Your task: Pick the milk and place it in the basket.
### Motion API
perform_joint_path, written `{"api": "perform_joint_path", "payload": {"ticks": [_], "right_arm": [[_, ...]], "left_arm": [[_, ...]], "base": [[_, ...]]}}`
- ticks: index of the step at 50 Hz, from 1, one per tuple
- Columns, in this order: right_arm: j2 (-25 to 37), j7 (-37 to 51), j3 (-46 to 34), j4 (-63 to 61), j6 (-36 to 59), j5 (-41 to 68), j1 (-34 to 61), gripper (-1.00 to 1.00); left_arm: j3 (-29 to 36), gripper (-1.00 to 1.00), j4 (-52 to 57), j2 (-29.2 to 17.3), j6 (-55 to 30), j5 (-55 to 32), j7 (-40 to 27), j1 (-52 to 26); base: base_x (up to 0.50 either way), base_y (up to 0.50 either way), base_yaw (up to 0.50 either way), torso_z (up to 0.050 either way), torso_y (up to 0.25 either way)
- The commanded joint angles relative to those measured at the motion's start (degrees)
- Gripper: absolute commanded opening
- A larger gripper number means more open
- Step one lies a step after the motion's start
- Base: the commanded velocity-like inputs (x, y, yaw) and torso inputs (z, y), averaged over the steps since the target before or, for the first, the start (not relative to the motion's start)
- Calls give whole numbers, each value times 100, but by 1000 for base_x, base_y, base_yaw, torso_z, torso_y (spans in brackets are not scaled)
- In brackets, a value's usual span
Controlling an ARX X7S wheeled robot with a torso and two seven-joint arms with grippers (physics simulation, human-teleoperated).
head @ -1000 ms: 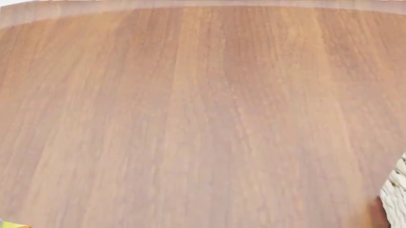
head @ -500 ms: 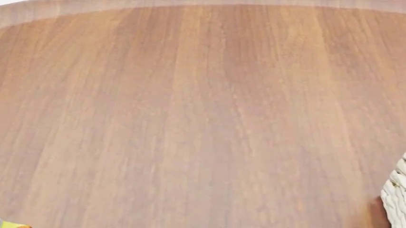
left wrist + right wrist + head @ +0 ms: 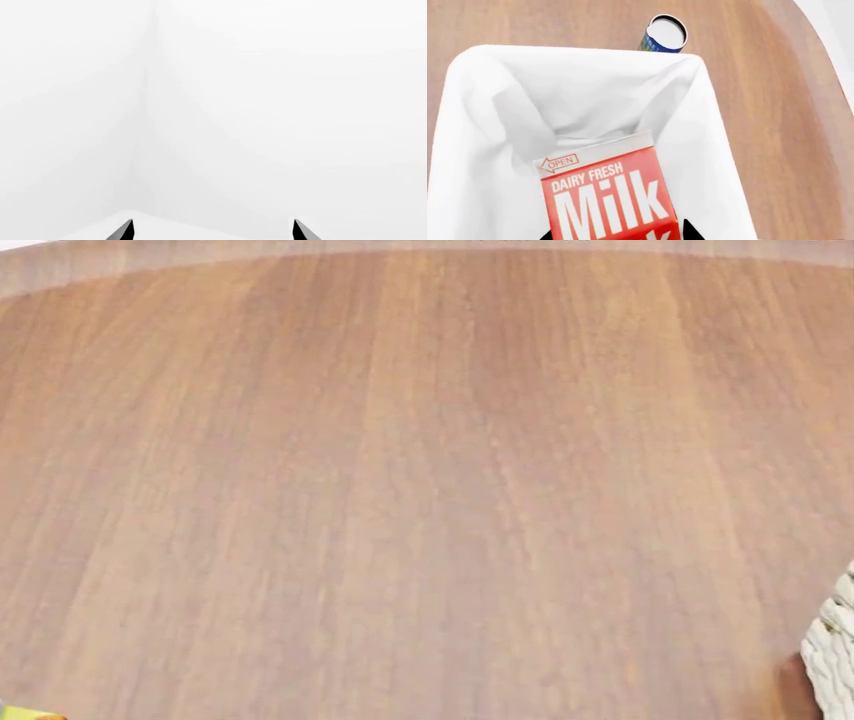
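R gripper [image 3: 620,235] w/ milk [image 3: 607,200] – over basket [image 3: 707,150].

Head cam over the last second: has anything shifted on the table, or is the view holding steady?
Nothing visibly changed in the head view. The brown wooden table fills the frame exactly as before, the cream-white woven wicker basket shows the same sliver of its corner at the right edge, and the small yellow-orange scrap sits unchanged in the lower left corner. Neither pincer appears in that view.

Head view looks down on table [image 3: 427,490], basket [image 3: 834,655] edge; right wrist perhaps directly above basket [image 3: 707,150]
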Motion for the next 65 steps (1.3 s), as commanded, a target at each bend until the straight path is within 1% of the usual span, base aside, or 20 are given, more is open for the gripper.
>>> {"api": "perform_joint_path", "payload": {"ticks": [1, 7, 13, 34, 39, 46, 58, 63, 65], "right_arm": [[-96, 91, 176, 76, -306, -363, 398, -100], [-85, 51, 143, 56, -283, -417, 378, -100], [-95, 85, 162, 26, -295, -221, 281, -100], [-577, 48, 154, 518, -702, -222, 75, -100], [-635, 158, 178, 569, -809, -106, -67, -100], [-704, 87, 146, 603, -831, -185, -56, -100], [-672, 126, 165, 580, -855, -105, -148, -100], [-644, 124, 163, 566, -862, -62, -202, -100], [-636, 141, 171, 549, -856, -31, -219, -100]], "left_arm": [[-141, 100, -55, 110, 136, 194, 77, 9], [-131, 100, -45, 105, 151, 208, 79, 22], [-125, 100, -49, 103, 159, 210, 75, 31], [-104, 100, -56, 91, 177, 199, 62, 52], [-87, 100, -52, 87, 201, 216, 82, 64], [-69, 100, -41, 68, 232, 249, 113, 86], [-26, 100, -20, 43, 298, 296, 187, 122], [-93, 100, -78, 67, 200, 142, 50, 60], [-51, 100, -51, 53, 267, 252, 113, 97]], "base": [[0, 0, 0, 0, 0], [0, 0, 0, 0, 2], [0, 0, 0, 0, 0], [0, 0, 0, 1, 1], [0, 0, 0, 0, 0], [0, 0, 0, 1, 1], [0, 0, 0, 0, 1], [0, 0, 0, 0, 2], [0, 0, 0, 0, 0]]}}
